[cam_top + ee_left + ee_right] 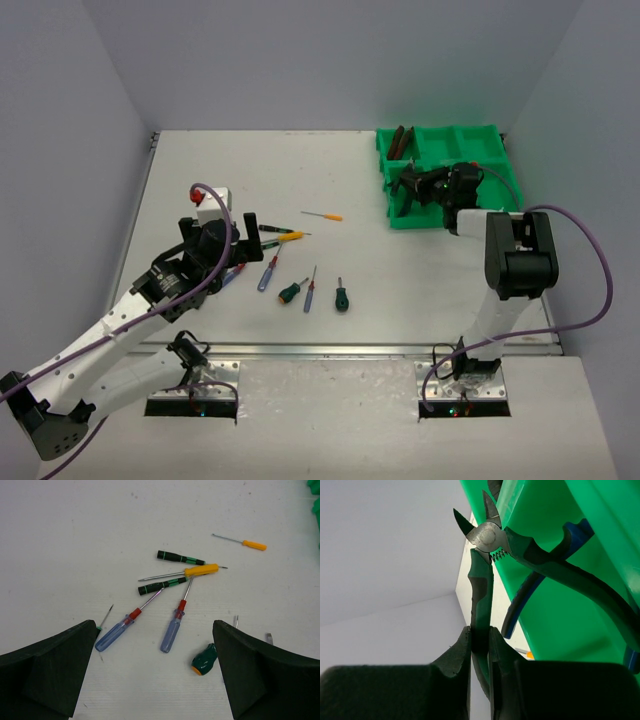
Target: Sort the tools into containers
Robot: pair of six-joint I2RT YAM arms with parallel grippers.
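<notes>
My right gripper (480, 635) is shut on one green-black handle of a pair of cutting pliers (487, 535). It holds them over the front left compartment of the green tray (495, 131). Blue-handled pliers (519, 605) lie in that compartment, and dark red pliers (400, 142) lie in the far left one. My left gripper (155, 665) hangs open above a scatter of screwdrivers. Below it are two blue-handled ones (171, 632), a stubby green one (205, 659), a yellow one (200, 570), two black-green ones (177, 557) and an orange one (254, 545).
A white box (215, 205) with a red part is mounted on my left wrist. Two more screwdrivers, a thin blue one (310, 292) and a green one (342, 297), lie toward the table's near edge. Grey walls close in the table on three sides.
</notes>
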